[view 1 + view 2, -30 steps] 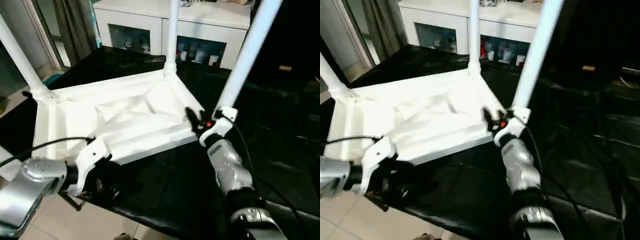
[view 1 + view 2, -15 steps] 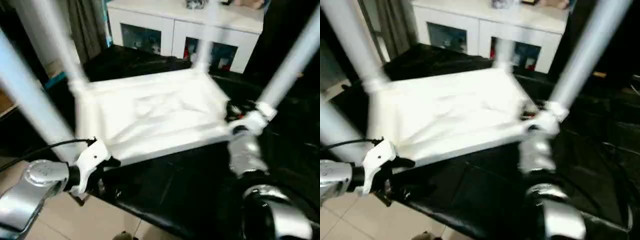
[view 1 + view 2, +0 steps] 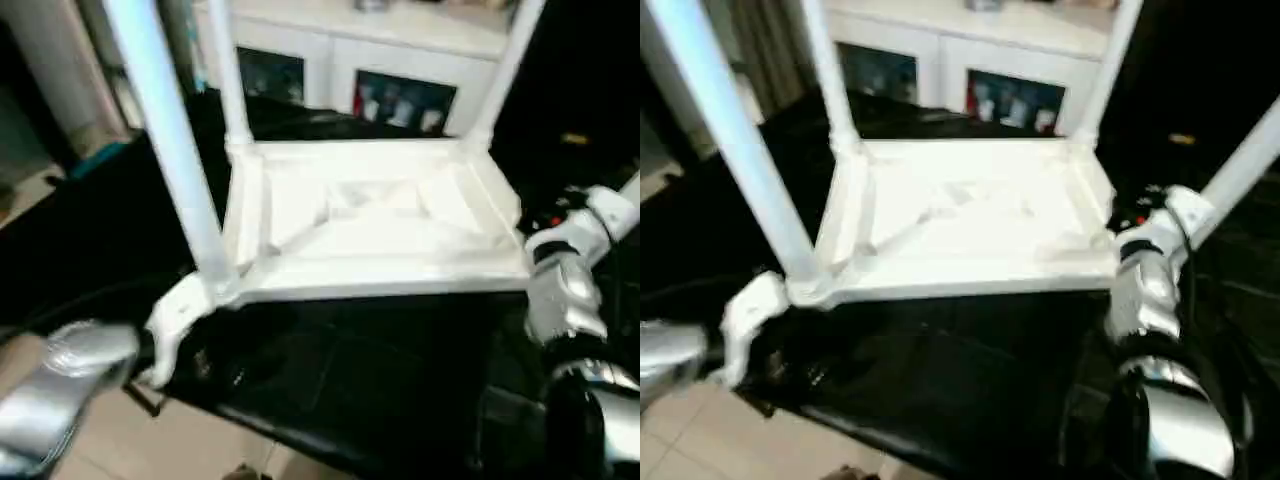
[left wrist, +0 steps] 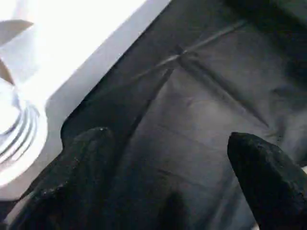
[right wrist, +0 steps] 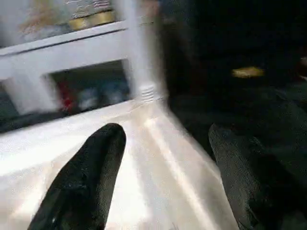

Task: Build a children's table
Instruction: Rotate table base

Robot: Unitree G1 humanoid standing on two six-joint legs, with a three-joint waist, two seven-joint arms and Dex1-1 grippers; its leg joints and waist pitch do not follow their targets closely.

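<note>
Since a second ago the table (image 3: 370, 220) has swung round on the black desk (image 3: 330, 370), and its edges now face you square. It lies upside down, four legs (image 3: 165, 130) rising. Your left end effector (image 4: 163, 182) sits wide and empty beside the near-left corner. Your right end effector (image 5: 158, 177), part open, holds the table by the near-right corner.

Children's table (image 3: 370, 225) lying upside down on a cloth-covered surface (image 3: 340, 370), legs pointing up from its corners, cabinet (image 3: 400, 70) behind it, left gripper (image 4: 163, 177) at the near-left corner — right gripper (image 5: 165, 182) at the right edge, floor (image 3: 150, 440) in front.
</note>
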